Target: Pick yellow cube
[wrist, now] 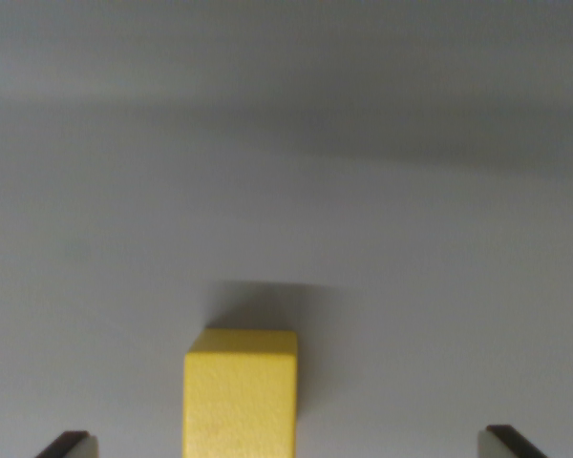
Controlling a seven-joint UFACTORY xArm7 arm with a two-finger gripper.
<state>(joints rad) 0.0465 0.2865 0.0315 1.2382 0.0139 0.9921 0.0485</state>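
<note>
Clearly, in the wrist view we have the yellow cube (240, 391) standing on the pale grey desk (286, 191), low in frame and between our two fingers (70, 444), somewhat nearer the one on the view's left. They are spread wide and released, touching nothing; closing should catch the cube.

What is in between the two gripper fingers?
In the wrist view, the yellow cube sits on the pale surface between the two fingertips. Bare surface shows on each side of it; neither finger touches it.
</note>
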